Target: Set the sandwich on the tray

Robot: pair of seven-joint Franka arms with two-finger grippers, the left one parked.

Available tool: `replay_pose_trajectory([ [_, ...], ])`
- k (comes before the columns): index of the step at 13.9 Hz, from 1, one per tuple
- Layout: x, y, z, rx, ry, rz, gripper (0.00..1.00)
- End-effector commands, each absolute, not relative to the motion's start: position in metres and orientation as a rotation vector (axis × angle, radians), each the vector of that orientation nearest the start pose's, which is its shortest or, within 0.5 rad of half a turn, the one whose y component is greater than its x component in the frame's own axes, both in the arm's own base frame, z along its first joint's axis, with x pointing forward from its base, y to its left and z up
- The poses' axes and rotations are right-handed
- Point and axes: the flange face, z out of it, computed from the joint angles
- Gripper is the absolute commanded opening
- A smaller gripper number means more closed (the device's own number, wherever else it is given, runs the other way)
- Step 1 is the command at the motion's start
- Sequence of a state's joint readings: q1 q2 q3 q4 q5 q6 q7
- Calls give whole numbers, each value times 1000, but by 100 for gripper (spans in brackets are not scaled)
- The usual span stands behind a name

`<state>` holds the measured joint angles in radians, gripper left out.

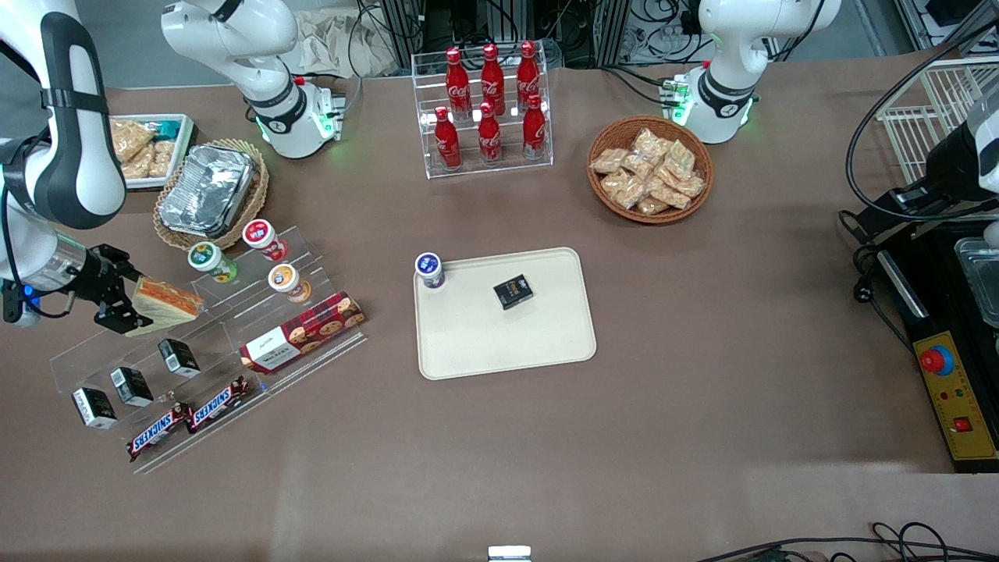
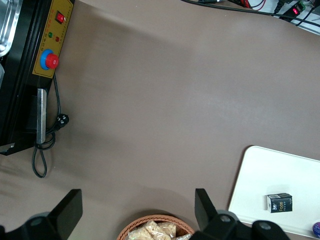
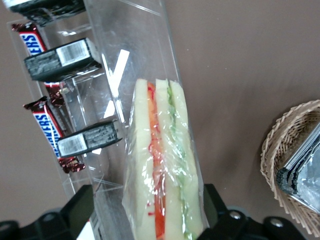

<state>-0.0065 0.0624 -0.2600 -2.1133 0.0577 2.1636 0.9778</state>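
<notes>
Even, bright overhead light; soft shadows on the brown surface. Glare streaks the clear rack and foil. Sharp focus throughout.

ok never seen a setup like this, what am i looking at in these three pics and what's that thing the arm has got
Two white robot arms stand at a brown table; only one is working. The wide picture looks at them from the front. The other two come from small cameras on each arm's wrist, looking down past the fingers.

The working arm's gripper is at its own end of the table, above a clear acrylic display rack, and is open around the sandwich, a wrapped triangular wedge with red and green filling; its wrist camera shows that sandwich close up between the fingers.

The sandwich is meant for the cream tray mid-table, which already carries a small cup and a black box. Around it stand cola bottles, a snack basket and Snickers bars.
</notes>
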Motion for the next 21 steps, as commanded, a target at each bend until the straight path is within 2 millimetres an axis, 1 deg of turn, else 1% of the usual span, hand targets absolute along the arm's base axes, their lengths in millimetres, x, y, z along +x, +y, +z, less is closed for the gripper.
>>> replay_pose_trajectory([
  [1,534,-149,383,-2423,1908,19,73],
  [2,535,-148,385,-2403,1909,20,70],
  [4,536,-148,387,-2362,1916,23,57],
  [5,536,-150,388,-2357,1919,19,49],
  [6,537,-149,389,-2358,1916,14,47],
  [8,539,-150,391,-2373,1896,8,34],
  [9,541,-148,397,-2391,1882,1,26],
  [10,543,-146,400,-2399,1869,-8,26],
  [11,547,-146,409,-2398,1859,-31,26],
  [13,554,-144,426,-2408,1844,-23,28],
  [14,556,-143,436,-2442,1801,-16,28],
  [16,561,-146,459,-2585,1583,-7,27],
  [17,564,-146,471,-2626,1509,-8,26],
  [19,568,-143,493,-2675,1426,-15,26],
  [21,576,-137,516,-2774,1227,4,26],
])
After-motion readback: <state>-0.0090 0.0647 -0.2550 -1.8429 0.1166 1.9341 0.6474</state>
